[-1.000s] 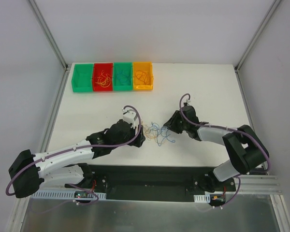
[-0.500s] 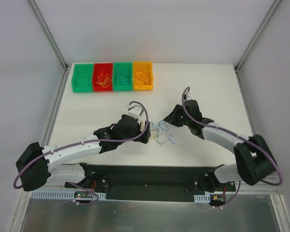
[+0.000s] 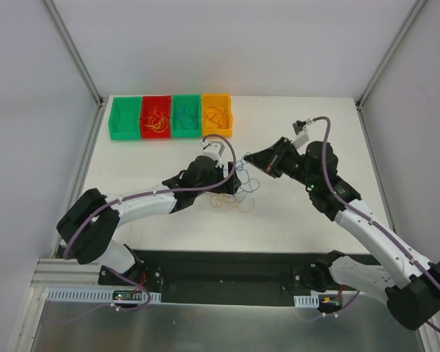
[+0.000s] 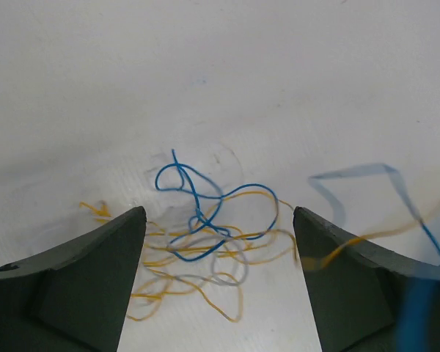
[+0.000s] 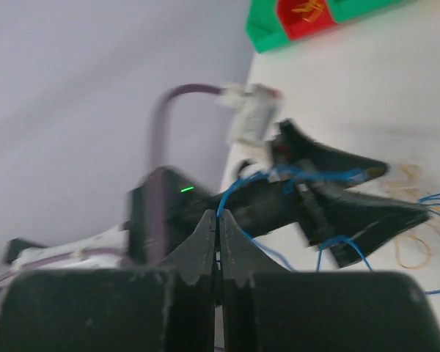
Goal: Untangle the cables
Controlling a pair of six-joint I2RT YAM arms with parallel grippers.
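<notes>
Cables (image 3: pixel 236 196) lay tangled on the table (image 3: pixel 323 121), centre; judged light, limp and springy. Right pincer (image 5: pixel 217 220) pinched one blue strand (image 5: pixel 242 182); left pincer (image 4: pixel 218 216) stood wide above. Best gripped singly, near an end.

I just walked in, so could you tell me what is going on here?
Two robot arms are working on a tangle of thin blue, yellow and white wires on the white table. The right gripper is shut on one thin blue wire, raised off the table. The left gripper hangs open above the tangle. Red, green and orange plastic bins at the far edge hold some wires.
</notes>
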